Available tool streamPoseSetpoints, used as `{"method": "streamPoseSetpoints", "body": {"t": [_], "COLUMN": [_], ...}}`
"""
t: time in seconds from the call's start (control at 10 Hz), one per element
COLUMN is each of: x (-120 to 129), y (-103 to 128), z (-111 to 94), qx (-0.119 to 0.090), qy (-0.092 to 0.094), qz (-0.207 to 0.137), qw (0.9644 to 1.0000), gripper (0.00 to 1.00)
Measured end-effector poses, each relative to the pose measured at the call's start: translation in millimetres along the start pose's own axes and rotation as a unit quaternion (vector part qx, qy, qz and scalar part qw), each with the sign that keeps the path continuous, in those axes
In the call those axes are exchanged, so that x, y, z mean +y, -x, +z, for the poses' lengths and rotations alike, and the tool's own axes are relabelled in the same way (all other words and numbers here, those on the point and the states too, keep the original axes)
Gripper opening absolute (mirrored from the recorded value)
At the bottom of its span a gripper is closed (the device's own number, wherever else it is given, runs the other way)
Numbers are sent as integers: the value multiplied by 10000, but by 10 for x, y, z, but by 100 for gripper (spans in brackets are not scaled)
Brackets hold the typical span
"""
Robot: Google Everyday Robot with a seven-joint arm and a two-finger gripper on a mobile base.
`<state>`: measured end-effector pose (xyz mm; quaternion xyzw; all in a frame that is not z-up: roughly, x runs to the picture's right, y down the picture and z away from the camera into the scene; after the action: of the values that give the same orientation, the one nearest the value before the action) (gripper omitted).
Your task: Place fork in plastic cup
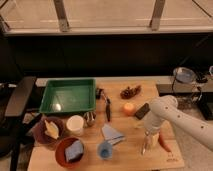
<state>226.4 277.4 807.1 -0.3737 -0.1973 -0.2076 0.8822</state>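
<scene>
From my console, the arm [190, 125] shows as a thick tube clad in smooth white shells with rounded contours. Its forward joint [162, 107] swells into a bulbous white knuckle, and a dark, squarish block [142, 111] lies on the table beside that knuckle on the side nearer the middle of the view. Below it the casing narrows to a paler, greyish wrist ending in the pincer [148, 136], which is over the right part of the wooden surface [125, 157]. I can't make out markings or screws.

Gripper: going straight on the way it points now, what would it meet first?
Probably the fork, lying on the table right under the gripper, beside the carrot; depth is hard to judge.
</scene>
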Motion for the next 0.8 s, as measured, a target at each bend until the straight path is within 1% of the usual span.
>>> {"method": "streamPoseSetpoints", "body": {"t": [0.2, 0.3, 0.5, 0.6, 0.7, 0.8], "x": [11, -7, -26, -18, 6, 7], "y": [5, 11, 29, 26, 10, 10], "z": [14, -11, -53, -63, -66, -66], "qx": [-38, -45, -42, -34, -24, -24], "qy": [7, -20, -14, 0, 24, 24], "qz": [22, 26, -12, -16, 0, 0], "qw": [10000, 10000, 10000, 10000, 10000, 10000], "gripper": [43, 31, 11, 4, 0, 0]}}
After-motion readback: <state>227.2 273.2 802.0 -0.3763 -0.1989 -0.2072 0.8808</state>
